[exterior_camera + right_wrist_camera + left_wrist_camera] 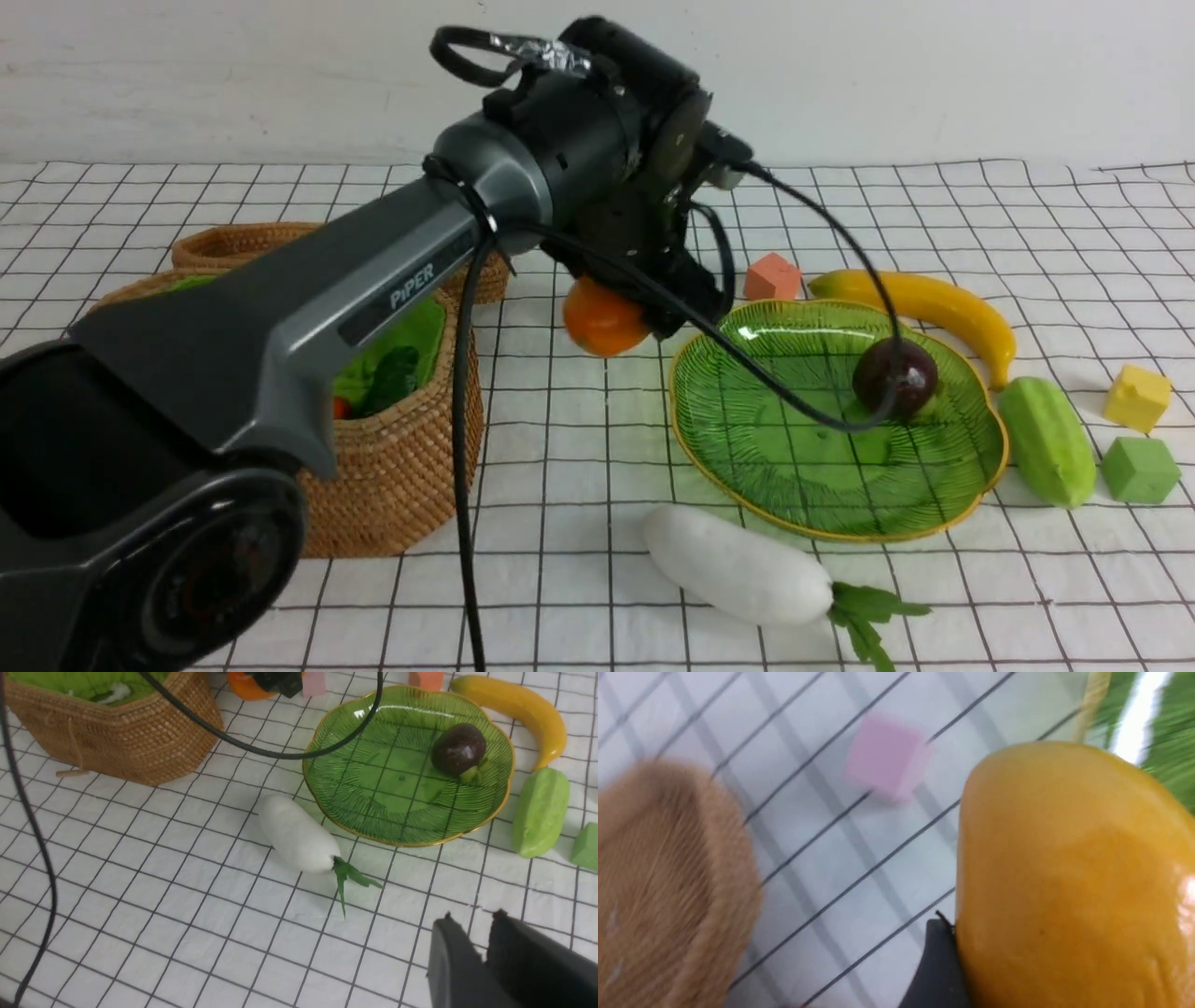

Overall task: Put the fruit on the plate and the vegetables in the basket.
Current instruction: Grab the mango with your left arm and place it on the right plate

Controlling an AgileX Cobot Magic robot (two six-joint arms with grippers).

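Note:
My left gripper (pixel 642 315) is shut on the orange-yellow mango (pixel 602 319), held above the cloth between the basket (pixel 401 467) and the green plate (pixel 794 467), near the plate's rim. The mango fills the right part of the left wrist view (pixel 1064 882). The purple mangosteen (pixel 894 376) lies on the plate. The banana (pixel 934 303) lies behind the plate, the cucumber (pixel 1047 439) to its right and the white radish (pixel 738 565) in front. A bit of orange-red carrot (pixel 341 407) shows inside the basket. My right gripper (pixel 473 919) is partly open and empty, above the cloth near the radish (pixel 299 833).
The wicker lid (pixel 233 245) lies behind the basket. Small cubes sit around: orange (pixel 772 277), yellow (pixel 1136 397), green (pixel 1139 469), pink (pixel 885 756). A black cable (pixel 794 392) from the left arm hangs across the plate.

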